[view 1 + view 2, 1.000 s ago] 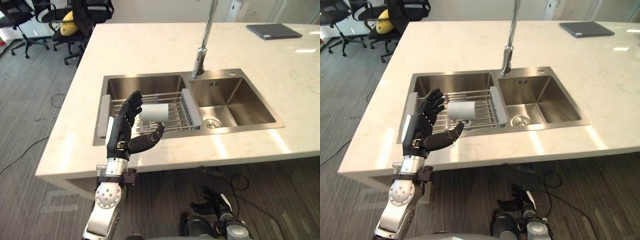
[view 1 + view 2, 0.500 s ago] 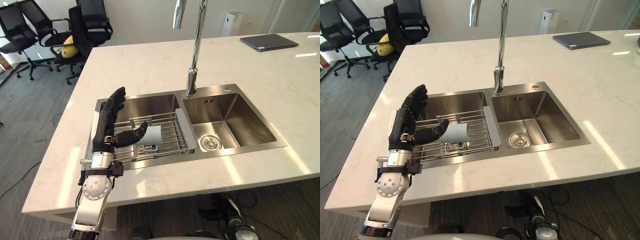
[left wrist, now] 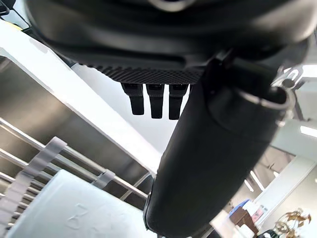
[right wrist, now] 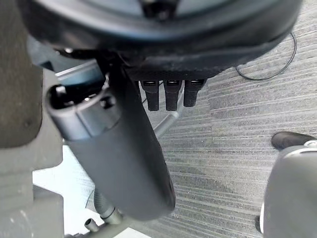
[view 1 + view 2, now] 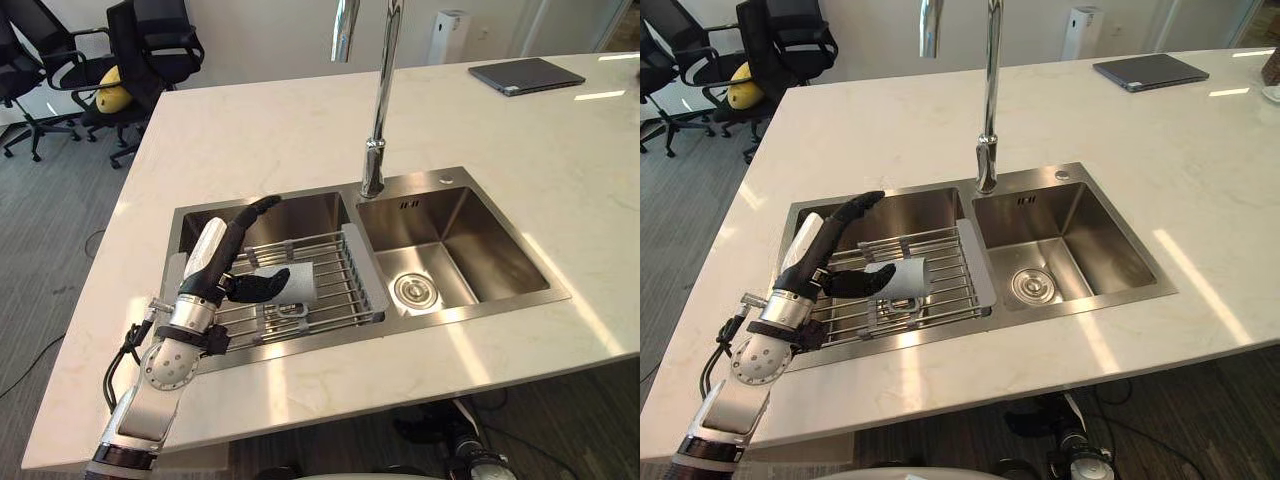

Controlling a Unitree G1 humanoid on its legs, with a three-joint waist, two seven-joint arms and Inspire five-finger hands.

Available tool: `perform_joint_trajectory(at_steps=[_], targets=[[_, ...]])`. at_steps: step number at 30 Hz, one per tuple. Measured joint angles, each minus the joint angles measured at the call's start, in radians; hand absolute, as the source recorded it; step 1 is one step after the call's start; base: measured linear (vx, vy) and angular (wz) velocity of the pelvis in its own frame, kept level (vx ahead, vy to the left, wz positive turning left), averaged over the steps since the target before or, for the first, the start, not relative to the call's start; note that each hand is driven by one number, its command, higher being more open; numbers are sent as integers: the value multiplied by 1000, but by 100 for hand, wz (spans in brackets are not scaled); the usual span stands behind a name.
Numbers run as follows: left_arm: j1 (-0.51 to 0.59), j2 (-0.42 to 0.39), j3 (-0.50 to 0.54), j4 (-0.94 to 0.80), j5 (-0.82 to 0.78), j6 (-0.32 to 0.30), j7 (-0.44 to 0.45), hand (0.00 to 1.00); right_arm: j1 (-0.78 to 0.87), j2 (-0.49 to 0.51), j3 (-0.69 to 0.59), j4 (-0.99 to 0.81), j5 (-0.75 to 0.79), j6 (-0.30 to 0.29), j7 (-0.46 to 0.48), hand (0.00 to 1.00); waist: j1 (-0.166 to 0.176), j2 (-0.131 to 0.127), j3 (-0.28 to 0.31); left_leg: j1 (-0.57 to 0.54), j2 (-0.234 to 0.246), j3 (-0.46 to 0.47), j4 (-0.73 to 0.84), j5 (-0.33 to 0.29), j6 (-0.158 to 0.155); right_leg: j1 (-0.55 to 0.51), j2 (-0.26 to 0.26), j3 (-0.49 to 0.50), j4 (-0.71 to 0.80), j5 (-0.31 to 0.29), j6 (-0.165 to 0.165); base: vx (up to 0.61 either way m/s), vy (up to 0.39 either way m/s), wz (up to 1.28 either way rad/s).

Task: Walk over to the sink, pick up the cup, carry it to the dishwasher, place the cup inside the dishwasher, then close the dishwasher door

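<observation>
1. Your left hand (image 5: pixel 225 250) reaches in over the left basin of the steel sink (image 5: pixel 300 212), with the forearm rising from the near edge of the surface (image 5: pixel 270 130) and the palm turned toward the cup.
2. Its fingers (image 5: pixel 258 208) are released. They stretch out straight toward the far wall of the basin and hold nothing.
3. The thumb (image 5: pixel 262 285) juts sideways across the near side of the cup (image 5: pixel 300 282). You cannot tell from these views whether it touches.
4. The cup is a plain white cylinder, lying on its side on the wire rack (image 5: pixel 335 262) that spans the left basin. The left wrist view shows its pale wall (image 3: pixel 74 213) just beside the thumb.
5. The rack is made of thin metal rods with grey plastic end pieces.
6. Both basins are brushed steel, and the right one (image 5: pixel 470 240) has a round drain.
7. A tall chrome faucet (image 5: pixel 378 110) stands behind the divider.
8. The surface is pale, polished stone with faint veining. A dark, flat laptop (image 5: pixel 525 75) lies at its far corner.
9. Your right hand (image 4: pixel 163 39) hangs low over grey ribbed carpet (image 4: pixel 233 148), with its fingers loose and holding nothing.
10. Black office chairs (image 5: pixel 150 40) stand beyond the surface.
</observation>
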Motion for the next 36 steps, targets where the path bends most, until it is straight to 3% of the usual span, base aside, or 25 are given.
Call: perform_joint_trajectory(at_steps=[11,36], targets=[[2,74,-8,60,108,-4,-12,90,27,1,8,4,-10,0,1,90,7,0,-5,0,-10,12,-75,61,15,24,2,13,-150,111,11,-68,18,-4],[25,26,-56,93,262,16,-9,90,30,20,17,-5,-30,0,-5,90,-3,-1,-23,-4,-20,26,-114,68,16,15,4,27,-193,124,17,-5,-3,-1]])
